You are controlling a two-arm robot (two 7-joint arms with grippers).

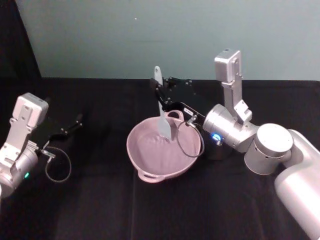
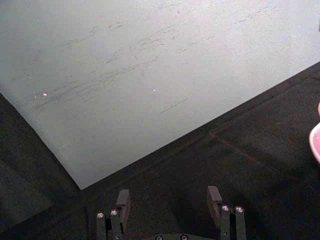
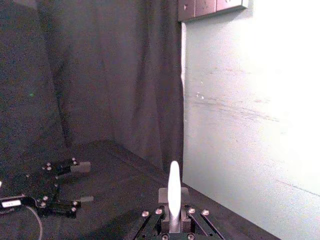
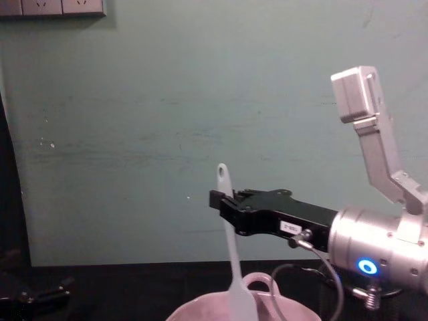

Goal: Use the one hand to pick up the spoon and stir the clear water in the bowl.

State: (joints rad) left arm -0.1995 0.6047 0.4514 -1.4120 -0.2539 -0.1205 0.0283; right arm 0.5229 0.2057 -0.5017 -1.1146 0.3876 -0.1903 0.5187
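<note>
My right gripper (image 1: pixel 159 92) is shut on the handle of the white spoon (image 1: pixel 161 112), which hangs nearly upright over the far side of the pale pink bowl (image 1: pixel 145 157). The paddle blade dips inside the bowl's rim. The chest view has the spoon (image 4: pixel 232 267) gripped just below its holed end by the right gripper (image 4: pixel 222 202), blade reaching into the bowl (image 4: pixel 194 310). In the right wrist view the spoon handle (image 3: pixel 173 190) stands between the fingers (image 3: pixel 161 196). I cannot make out the water. My left gripper (image 1: pixel 75 121) rests open at the table's left.
A black cloth covers the table (image 1: pixel 100 210). A pale wall (image 1: pixel 150 35) stands close behind it. A loop of cable (image 1: pixel 57 167) hangs by the left wrist. The left gripper (image 2: pixel 169 202) faces the wall, the bowl's edge (image 2: pixel 315 140) off to its side.
</note>
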